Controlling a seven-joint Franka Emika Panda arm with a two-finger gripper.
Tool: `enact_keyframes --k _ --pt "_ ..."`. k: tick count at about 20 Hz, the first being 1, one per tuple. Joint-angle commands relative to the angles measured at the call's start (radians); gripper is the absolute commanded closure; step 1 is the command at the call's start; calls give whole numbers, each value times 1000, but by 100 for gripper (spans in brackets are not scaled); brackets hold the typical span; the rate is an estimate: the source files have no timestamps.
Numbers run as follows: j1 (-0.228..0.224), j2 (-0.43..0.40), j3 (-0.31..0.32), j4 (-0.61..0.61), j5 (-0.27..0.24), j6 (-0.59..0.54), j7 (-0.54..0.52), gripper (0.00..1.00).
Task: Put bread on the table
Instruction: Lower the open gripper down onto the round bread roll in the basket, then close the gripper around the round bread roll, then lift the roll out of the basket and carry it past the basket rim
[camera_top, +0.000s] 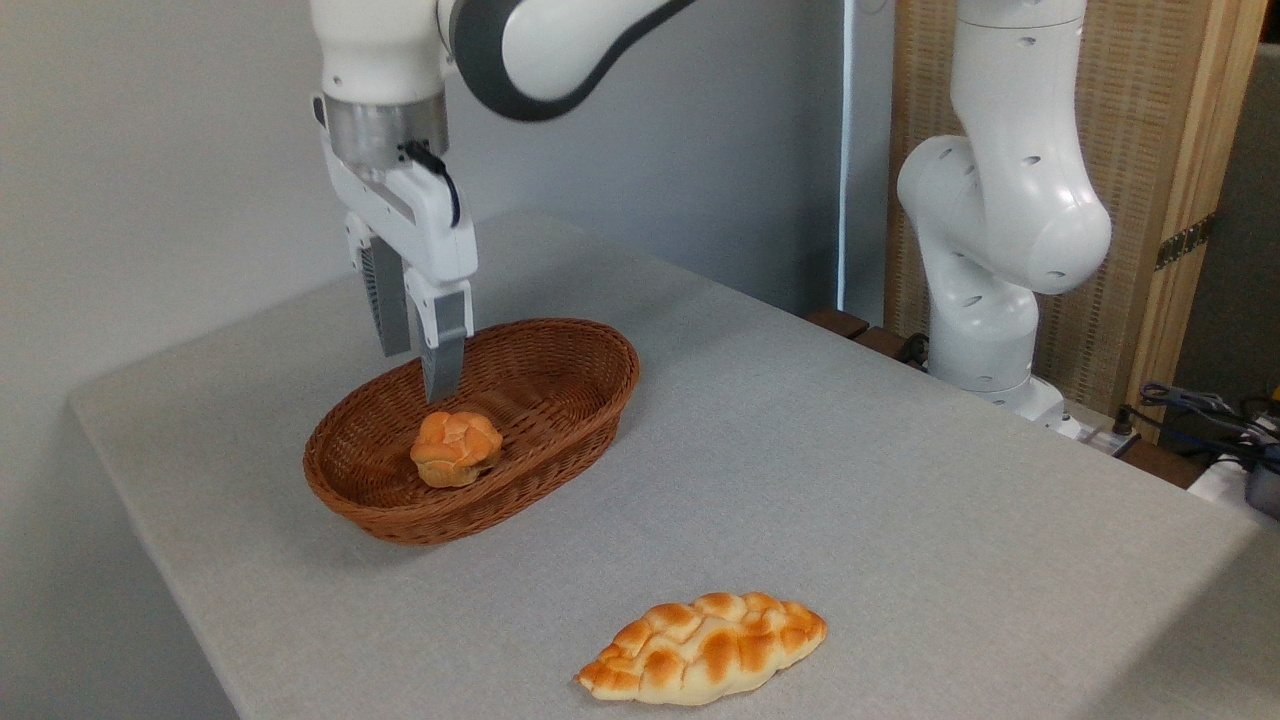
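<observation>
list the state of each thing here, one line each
end effector: open, empty, hanging above the basket
bread: upright in the basket, not gripped
basket: upright on the table, holding only the bread
braided loaf: lying flat on the table, outside the basket
table: bears the basket and loaf

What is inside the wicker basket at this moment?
One small round bun sits on the floor of the basket, toward its near end. The gripper hangs just above it, empty. The near wall hides a strip of the floor, so that part cannot be checked.
</observation>
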Motion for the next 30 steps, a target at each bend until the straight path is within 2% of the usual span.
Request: enact_keyframes --k 1,4,7,15,16,18,19,21,23,24,30 --pt "-33 -16 10 -91 -2 102 -2 0" --pt "-37 -10 10 -123 16 130 14 0" --pt "-39 -9 10 -151 76 157 33 0" --pt "-51 18 9 -226 98 274 53 0" --pt "-52 21 9 -227 99 280 53 7" --pt "-52 25 9 -229 98 282 53 45" --pt "-52 24 9 -227 98 282 55 51" --pt "-52 24 9 -227 96 280 53 55" --pt "-52 24 9 -227 87 280 53 69" --pt "-52 24 9 -227 87 279 53 73" --pt "-52 19 10 -221 84 268 49 76"
